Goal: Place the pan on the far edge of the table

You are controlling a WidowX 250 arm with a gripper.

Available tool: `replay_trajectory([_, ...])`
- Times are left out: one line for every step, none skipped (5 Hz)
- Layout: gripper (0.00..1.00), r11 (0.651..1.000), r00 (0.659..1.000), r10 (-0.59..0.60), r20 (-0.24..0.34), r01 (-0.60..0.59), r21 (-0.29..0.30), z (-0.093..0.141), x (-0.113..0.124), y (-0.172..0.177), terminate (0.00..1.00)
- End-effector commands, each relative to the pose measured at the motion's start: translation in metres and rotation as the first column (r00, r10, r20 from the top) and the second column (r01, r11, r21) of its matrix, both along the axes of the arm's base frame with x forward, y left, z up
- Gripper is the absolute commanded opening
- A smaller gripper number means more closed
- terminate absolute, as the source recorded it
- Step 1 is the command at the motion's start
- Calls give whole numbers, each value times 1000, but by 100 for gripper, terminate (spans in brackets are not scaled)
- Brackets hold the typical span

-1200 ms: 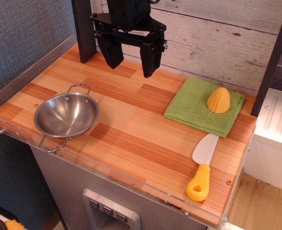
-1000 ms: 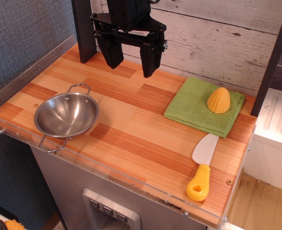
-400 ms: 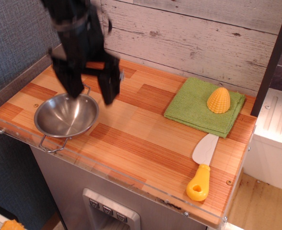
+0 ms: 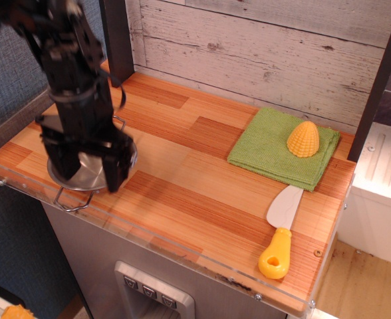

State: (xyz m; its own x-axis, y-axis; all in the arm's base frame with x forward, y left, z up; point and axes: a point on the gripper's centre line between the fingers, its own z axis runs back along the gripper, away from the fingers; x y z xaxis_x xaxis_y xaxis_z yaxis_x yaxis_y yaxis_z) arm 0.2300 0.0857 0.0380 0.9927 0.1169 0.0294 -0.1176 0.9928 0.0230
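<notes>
while the pincer (image 4: 88,167) hangs open over the pan (image 4: 89,174), the thin steel looks light, rigid and slippery; its rim seems the best hold.

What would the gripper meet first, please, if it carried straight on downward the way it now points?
Most likely the pan: the gripper hangs right over it with its jaws apart, pointing down at the bowl and rim. Depth is unclear from this one view, so contact cannot be ruled out.

Silver pan (image 4: 89,174); striped orange-brown table (image 4: 195,173); green cloth (image 4: 282,149); yellow corn (image 4: 303,139).
</notes>
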Motion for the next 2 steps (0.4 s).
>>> replay_trajectory([100, 999, 999, -46, 14, 46, 10, -11, 23, -12, 0])
replay_trajectory([100, 998, 998, -61, 15, 61, 8, -17, 29, -16, 0])
